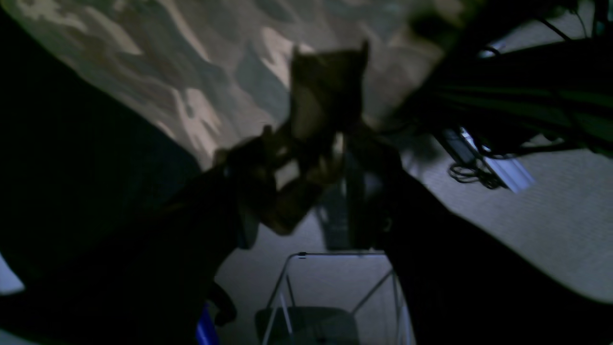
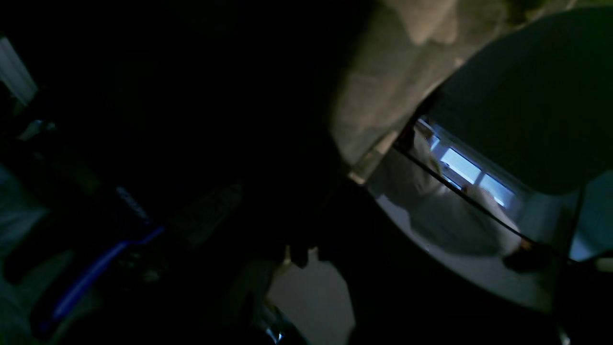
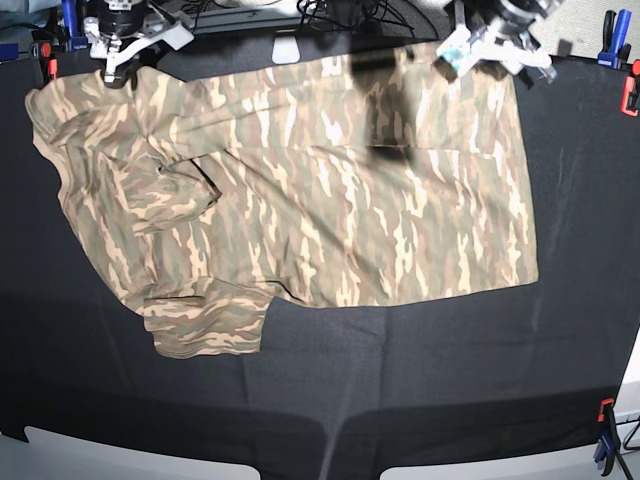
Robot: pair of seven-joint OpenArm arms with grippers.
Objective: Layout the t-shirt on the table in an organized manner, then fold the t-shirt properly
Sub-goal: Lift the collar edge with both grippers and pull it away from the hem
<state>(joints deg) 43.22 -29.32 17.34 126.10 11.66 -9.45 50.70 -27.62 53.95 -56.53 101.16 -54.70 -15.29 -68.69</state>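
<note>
The t-shirt (image 3: 300, 200) is lying spread across the far half of the table (image 3: 420, 380), its length running left to right, hem on the right and the collar end on the left, with one sleeve (image 3: 205, 320) poking toward the near edge and a bunched fold (image 3: 180, 190) sitting in the left part of the body. Both arms are working at the far edge, one at each end of the shirt's far side, which reads as a pull to draw that edge taut and straight so the cloth is lying flat before any fold. The left gripper (image 3: 470, 50) is sitting at the far right corner of the shirt; in its wrist view a pinch of camouflage fabric (image 1: 325, 91) is standing up dark between the fingers, so it appears to be part open around the t-shirt's edge. The right gripper (image 3: 118, 62) is at the far left, pinching the shoulder edge; its wrist view is dark, with pale cloth (image 2: 383, 96) close beside the jaws, but it is shut on the shirt. The wrinkle on the left looks like the main thing remaining to smooth.
</note>
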